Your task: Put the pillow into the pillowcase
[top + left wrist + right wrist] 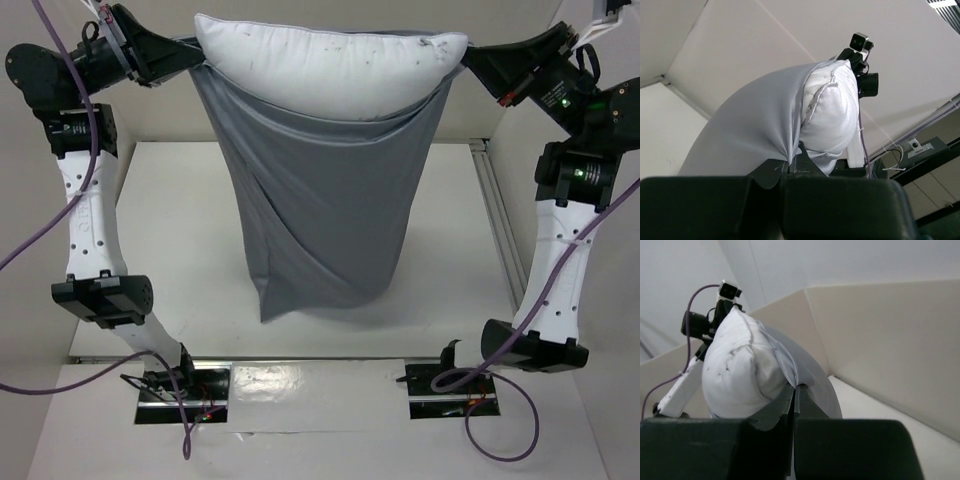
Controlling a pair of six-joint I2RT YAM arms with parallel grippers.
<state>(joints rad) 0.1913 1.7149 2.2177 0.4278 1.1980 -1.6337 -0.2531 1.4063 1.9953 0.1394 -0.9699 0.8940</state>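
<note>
The blue-grey pillowcase (320, 210) hangs in the air, mouth up, held between both arms. The white pillow (330, 70) sits across the open mouth, its upper part showing and its lower part inside the sack. My left gripper (197, 62) is shut on the pillowcase's left rim corner. My right gripper (467, 58) is shut on the right rim corner. In the left wrist view the gripper (790, 162) pinches the grey cloth (755, 135) beside the pillow (832, 120). In the right wrist view the gripper (794, 386) pinches the cloth (810, 375) next to the pillow (740, 370).
The sack's bottom end (300, 300) hangs just above or on the white tabletop (170, 250). A metal rail (500, 230) runs along the table's right side. Beige walls stand behind and to the sides. Purple cables trail from both arms.
</note>
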